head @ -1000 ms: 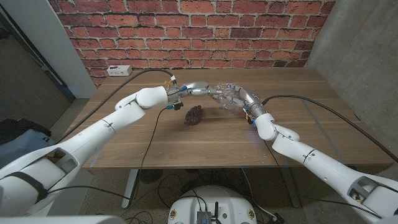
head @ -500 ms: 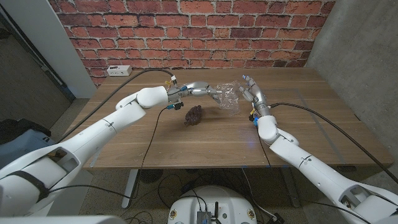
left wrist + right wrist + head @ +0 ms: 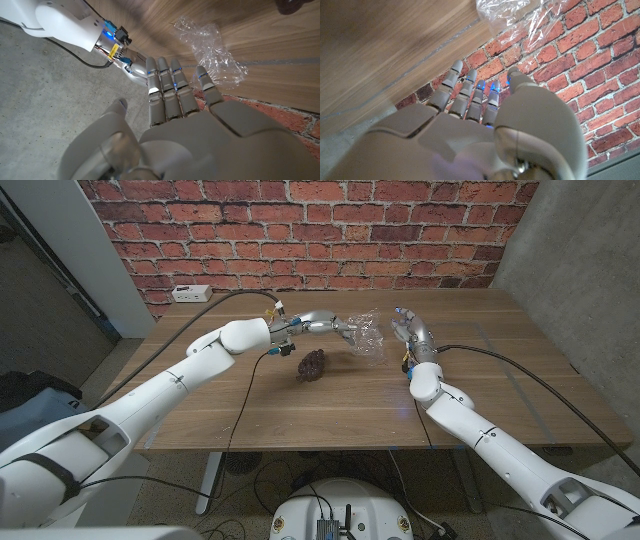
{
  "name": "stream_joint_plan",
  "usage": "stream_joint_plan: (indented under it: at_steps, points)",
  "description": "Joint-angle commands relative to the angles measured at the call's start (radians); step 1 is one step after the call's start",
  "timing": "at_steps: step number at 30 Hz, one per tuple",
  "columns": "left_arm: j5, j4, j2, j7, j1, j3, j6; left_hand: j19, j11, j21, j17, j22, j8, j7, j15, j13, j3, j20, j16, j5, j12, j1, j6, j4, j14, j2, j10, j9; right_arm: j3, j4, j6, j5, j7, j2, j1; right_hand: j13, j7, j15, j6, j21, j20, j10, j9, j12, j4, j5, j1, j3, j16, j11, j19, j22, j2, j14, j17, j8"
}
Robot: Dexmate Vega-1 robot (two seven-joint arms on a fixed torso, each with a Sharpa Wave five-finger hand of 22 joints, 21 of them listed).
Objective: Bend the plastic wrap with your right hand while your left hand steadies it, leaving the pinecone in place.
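The crumpled clear plastic wrap [image 3: 368,338] hangs above the wooden table [image 3: 330,410] at the middle back. My left hand [image 3: 325,323] reaches in from the left, its straight fingers at the wrap's left edge and holding it. In the left wrist view the fingertips [image 3: 201,75] sit at the wrap [image 3: 212,50]. My right hand [image 3: 409,332] stands just right of the wrap, fingers straight and off it. The right wrist view shows those fingers [image 3: 470,95] a little apart from the wrap [image 3: 520,17]. The dark pinecone [image 3: 312,365] rests nearer the front, left of the wrap.
A white power strip [image 3: 190,292] lies at the table's back left, below the brick wall [image 3: 320,230]. Black cables [image 3: 245,395] hang from both arms across the table. Bare wood spreads in front of the pinecone and at the right.
My right hand has let go of the wrap and pulled back to the right with its fingers straightened. The wrap still hangs, crumpled, above the table. The left hand and pinecone have stayed put.
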Motion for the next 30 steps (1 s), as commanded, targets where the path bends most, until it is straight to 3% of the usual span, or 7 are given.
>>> stream_joint_plan:
  at_steps: [1,7,14,18,20,25,30]
  points:
    - [-0.001,-0.006,0.006,0.007,0.005,-0.006,0.004,-0.005,0.002,-0.002,0.005,0.004,-0.004,0.001,0.001,0.005,0.005,0.005,-0.001,0.001,-0.007,-0.007,0.006,0.001,-0.006,-0.002,0.001,0.004,-0.078,-0.022,-0.217,-0.088,-0.049,0.021,0.055,0.008,0.01,-0.08,0.126,0.03,-0.006,0.099,0.002,0.036,-0.024,-0.015,0.021,0.0,0.055,0.001,0.058,0.004,-0.003,0.09,0.026,0.035]
    - [-0.002,-0.008,0.009,0.009,0.009,-0.007,0.008,-0.005,0.001,-0.002,0.005,0.004,-0.006,0.001,0.001,0.006,0.006,0.004,-0.003,0.001,-0.008,-0.008,0.005,0.001,-0.005,-0.002,0.001,0.004,-0.096,-0.005,-0.155,-0.091,-0.038,0.008,0.063,0.02,0.023,-0.069,0.251,0.047,-0.002,0.203,0.004,0.08,-0.016,-0.02,0.0,-0.002,0.081,0.012,0.083,0.005,0.001,0.155,0.042,0.07]
    - [0.001,-0.012,0.012,0.018,0.014,-0.011,0.004,-0.004,0.002,-0.001,0.005,0.004,-0.007,-0.001,0.001,0.007,0.009,0.003,-0.005,0.002,-0.01,-0.008,0.006,-0.001,-0.004,-0.001,0.001,0.004,-0.117,0.038,-0.04,-0.08,0.011,-0.003,0.084,0.014,0.014,-0.044,0.28,0.045,0.002,0.196,0.0,0.065,0.03,-0.018,-0.069,-0.004,0.055,0.03,0.061,0.005,0.028,0.129,0.033,0.063]
    - [0.0,-0.027,0.021,0.023,0.023,-0.017,0.017,-0.004,0.0,-0.001,0.005,0.004,-0.008,0.0,0.001,0.008,0.011,0.004,-0.006,0.002,-0.01,-0.007,0.005,-0.002,-0.004,-0.001,0.001,0.004,-0.133,0.068,0.037,-0.096,0.021,-0.01,0.096,0.023,0.036,-0.05,0.406,0.082,-0.006,0.383,-0.005,0.139,0.035,-0.01,-0.087,0.023,0.124,0.049,0.125,0.008,0.034,0.281,0.055,0.079]
    - [-0.002,-0.032,0.025,0.024,0.027,-0.018,0.022,-0.004,0.001,-0.001,0.005,0.004,-0.009,0.0,0.001,0.008,0.012,0.004,-0.007,0.002,-0.011,-0.006,0.005,-0.002,-0.004,0.0,0.001,0.004,-0.143,0.075,0.074,-0.091,0.076,-0.029,0.109,0.025,0.038,-0.053,0.413,0.088,-0.009,0.389,-0.005,0.142,0.033,-0.01,-0.085,0.027,0.131,0.047,0.135,0.009,0.036,0.29,0.062,0.079]
    - [-0.003,-0.041,0.031,0.028,0.035,-0.023,0.022,-0.004,0.0,-0.001,0.005,0.004,-0.01,0.001,0.001,0.009,0.014,0.004,-0.009,0.002,-0.012,-0.005,0.004,-0.004,-0.006,0.001,0.0,0.004,-0.151,0.095,0.119,-0.07,0.166,-0.042,0.13,0.01,0.02,-0.043,0.292,0.072,-0.005,0.236,-0.005,0.057,0.04,-0.012,-0.121,0.062,0.026,0.028,0.055,0.008,0.026,0.143,0.016,-0.004]
    - [-0.005,-0.049,0.036,0.033,0.042,-0.027,0.022,-0.004,0.002,-0.001,0.005,0.003,-0.012,0.0,0.0,0.009,0.017,0.004,-0.011,0.002,-0.014,-0.004,0.002,-0.005,-0.007,0.002,-0.002,0.004,-0.152,0.108,0.12,-0.052,0.213,-0.03,0.142,-0.002,0.0,-0.038,0.189,0.046,0.003,0.152,-0.005,-0.003,0.058,-0.015,-0.168,0.065,-0.027,0.025,-0.016,0.001,0.022,0.051,-0.008,-0.06]
